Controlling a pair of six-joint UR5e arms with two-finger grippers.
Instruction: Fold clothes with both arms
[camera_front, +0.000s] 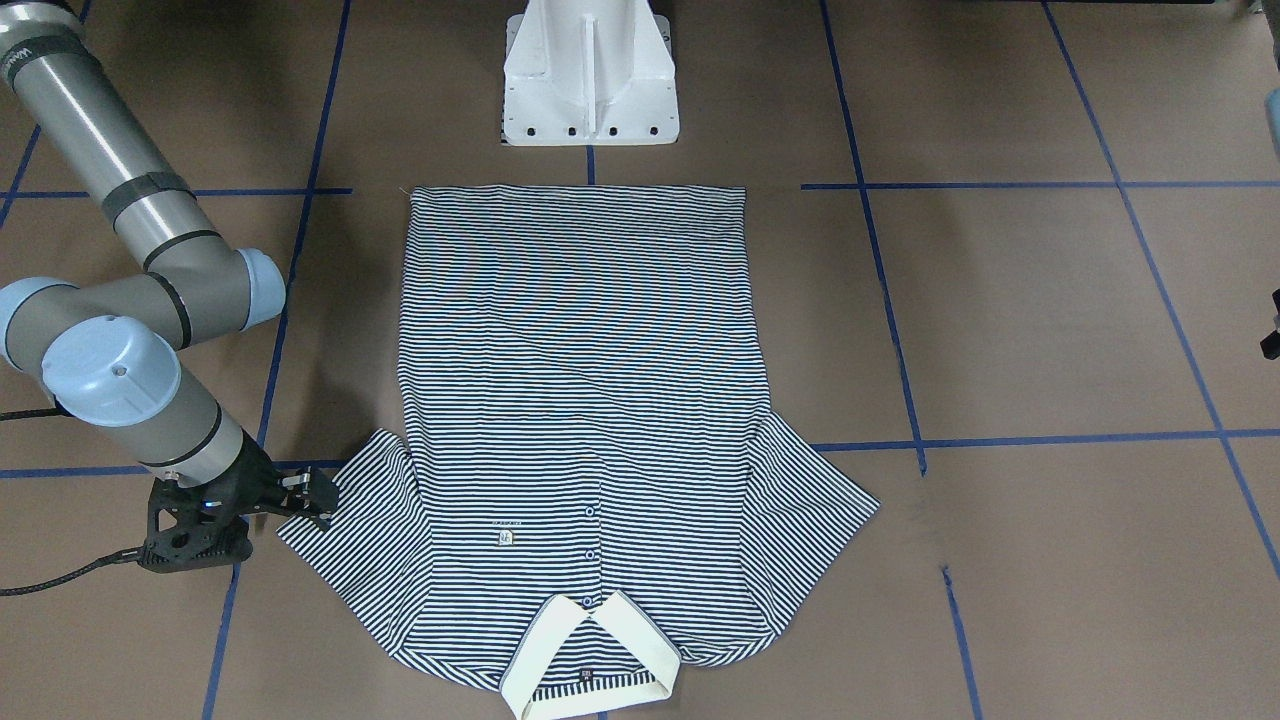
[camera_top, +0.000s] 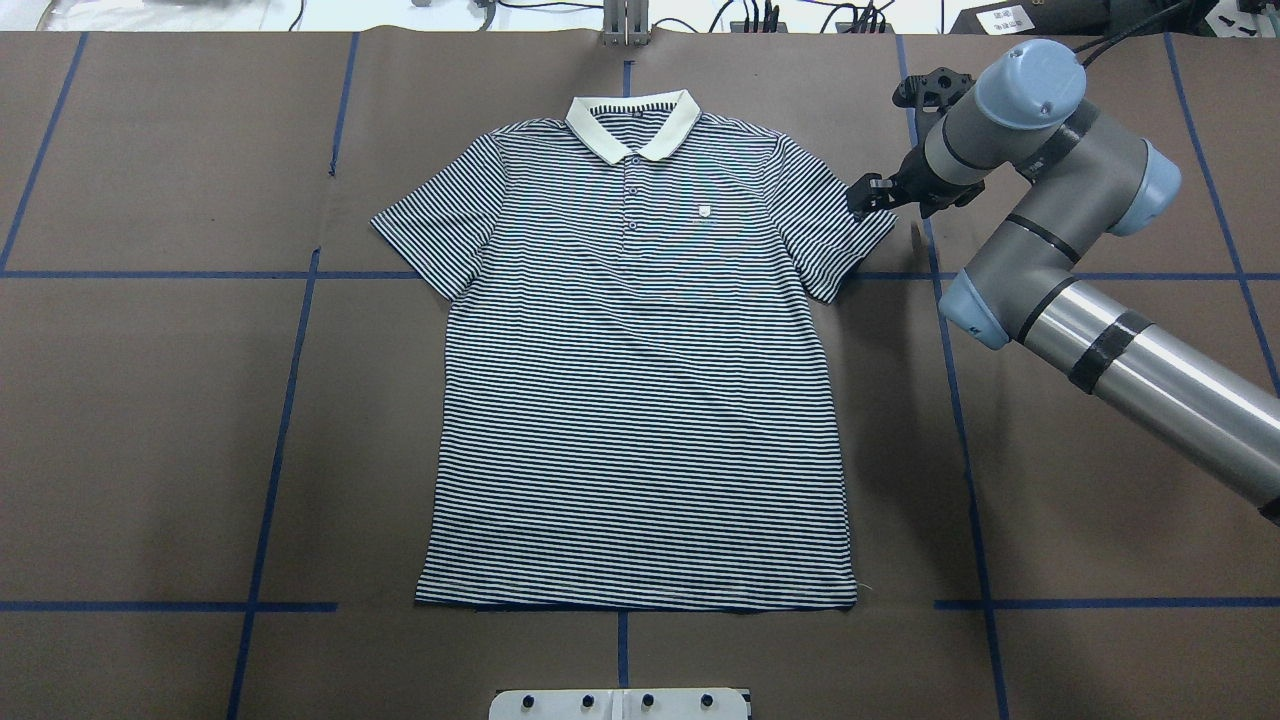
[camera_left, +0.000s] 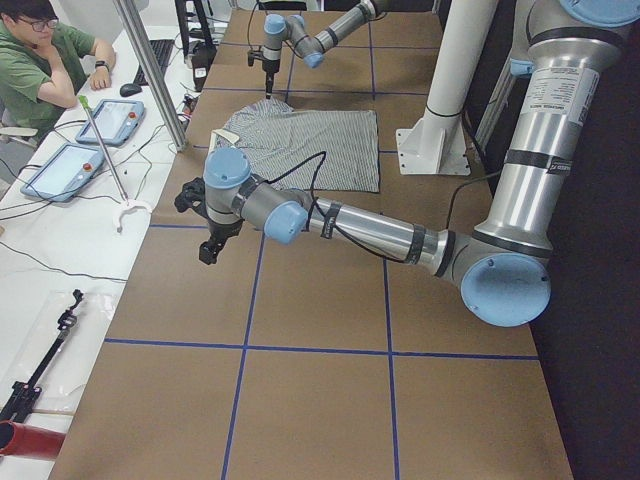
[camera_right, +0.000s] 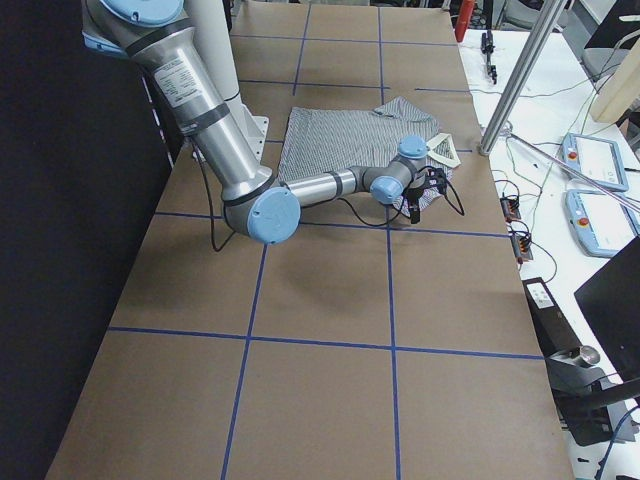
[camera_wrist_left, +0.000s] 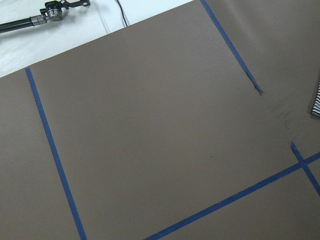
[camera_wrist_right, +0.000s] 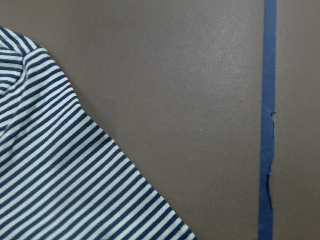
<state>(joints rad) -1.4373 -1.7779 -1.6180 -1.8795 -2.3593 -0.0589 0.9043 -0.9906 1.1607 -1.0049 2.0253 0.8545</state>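
Note:
The striped polo shirt (camera_front: 580, 400) (camera_top: 640, 400) lies flat and face up on the brown table. Its cream collar (camera_top: 632, 122) points away from the robot's base and both sleeves are spread out. My right gripper (camera_front: 318, 498) (camera_top: 862, 196) hovers at the outer edge of the sleeve on my right side, open, with nothing between its fingers. The right wrist view shows that sleeve's edge (camera_wrist_right: 60, 175) beside bare table. My left gripper (camera_left: 207, 250) hangs over bare table well to the left of the shirt. I cannot tell whether it is open or shut.
The white pedestal base (camera_front: 590, 80) stands just behind the shirt's hem. Blue tape lines (camera_top: 290, 400) grid the table. In the exterior left view a person (camera_left: 40, 60) sits at a side desk with teach pendants (camera_left: 110, 120), past a metal post (camera_left: 150, 70).

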